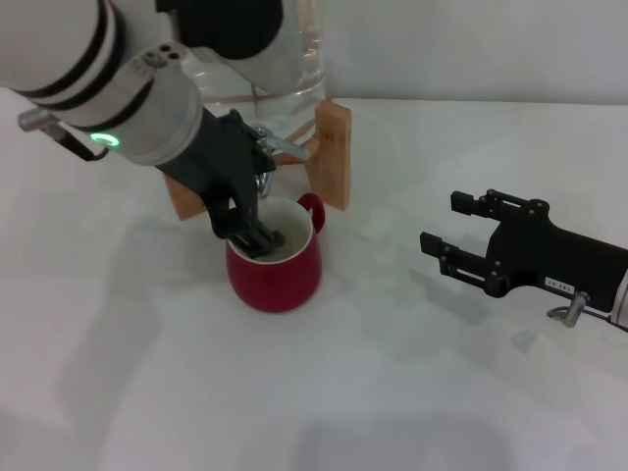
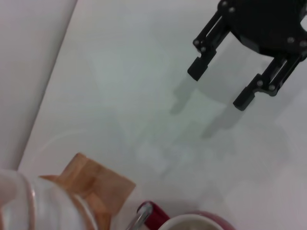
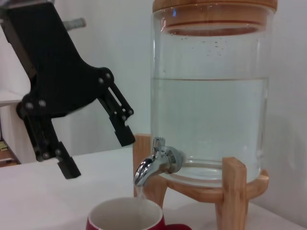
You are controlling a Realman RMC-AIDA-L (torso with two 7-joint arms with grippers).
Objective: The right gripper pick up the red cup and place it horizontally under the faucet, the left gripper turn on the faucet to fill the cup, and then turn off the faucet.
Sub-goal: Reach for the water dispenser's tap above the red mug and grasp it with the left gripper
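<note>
Currently water runs from the faucet [image 3: 156,165] into the red cup [image 1: 276,265]; left gripper [image 3: 96,151], fingers spread, risks overflow if slow.

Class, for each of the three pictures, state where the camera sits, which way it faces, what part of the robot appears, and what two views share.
Head view: high, looking down at the white table; shows the left gripper open over the squat red cup, the right gripper open.
Left wrist view: looks across the table; the right gripper shows.
Right wrist view: low, facing the clear water jar and chrome faucet, water trickling; the left gripper shows.
All three share the red cup.
</note>
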